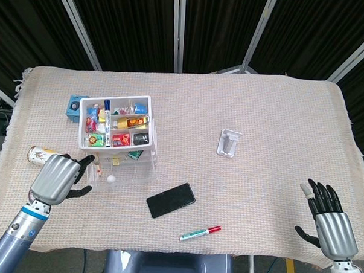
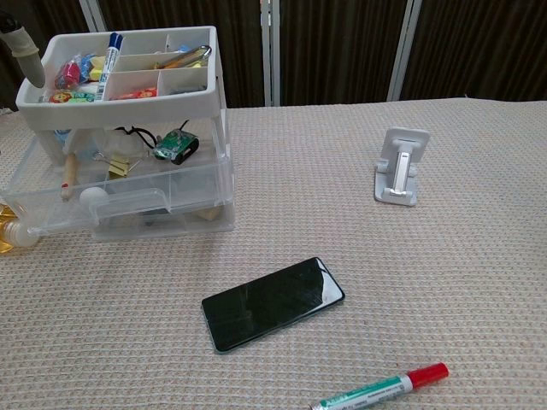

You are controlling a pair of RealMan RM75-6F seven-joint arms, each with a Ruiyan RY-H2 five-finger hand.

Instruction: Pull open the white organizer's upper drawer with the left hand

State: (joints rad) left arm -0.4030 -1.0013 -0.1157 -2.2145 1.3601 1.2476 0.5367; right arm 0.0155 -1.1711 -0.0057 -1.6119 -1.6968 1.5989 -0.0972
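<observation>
The white organizer (image 1: 116, 130) stands left of centre, its top tray (image 2: 120, 73) filled with small items. Below the tray the clear upper drawer (image 2: 120, 201) is pulled out toward me and holds a white ball, a wooden stick, clips and a toy car. My left hand (image 1: 56, 178) hovers just left of the drawer's front corner, back up, fingers loosely apart, holding nothing. In the chest view only one of its fingertips (image 2: 26, 51) shows, beside the tray's left rim. My right hand (image 1: 326, 218) rests open at the near right edge, far from the organizer.
A tea bottle (image 1: 39, 155) lies left of the organizer, partly behind my left hand. A blue box (image 1: 73, 106) sits behind the organizer. A black phone (image 1: 171, 200), a red-capped marker (image 1: 200, 233) and a white phone stand (image 1: 229, 143) lie to the right.
</observation>
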